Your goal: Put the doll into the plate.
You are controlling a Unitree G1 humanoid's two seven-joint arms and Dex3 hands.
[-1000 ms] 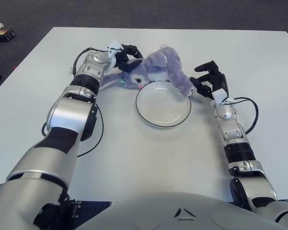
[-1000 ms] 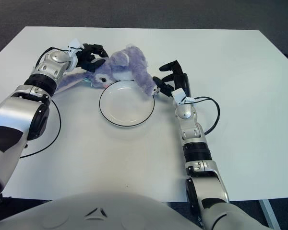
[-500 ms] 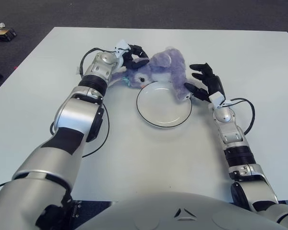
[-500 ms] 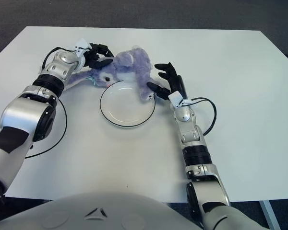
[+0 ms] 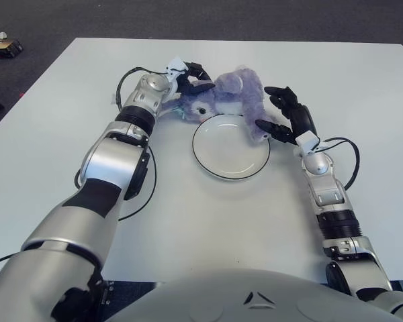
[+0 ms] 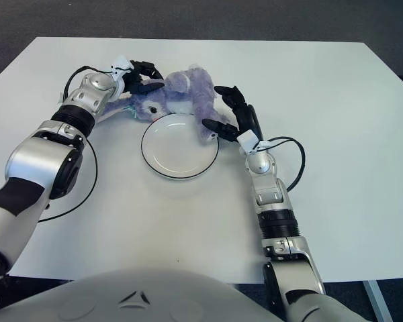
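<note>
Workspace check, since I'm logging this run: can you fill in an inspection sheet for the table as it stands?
Surface: white table, square to the robot.
Job's things: purple doll lies along the far rim of the white plate, one leg over the rim; plate holds nothing.
Clutter: nothing seen on the table.
Hands: left hand grips the doll's head end; right hand is opening beside its leg end.
Cables: black cable loops beside each forearm, left, right.
Surroundings: dark carpet; small object on the floor, far left.
</note>
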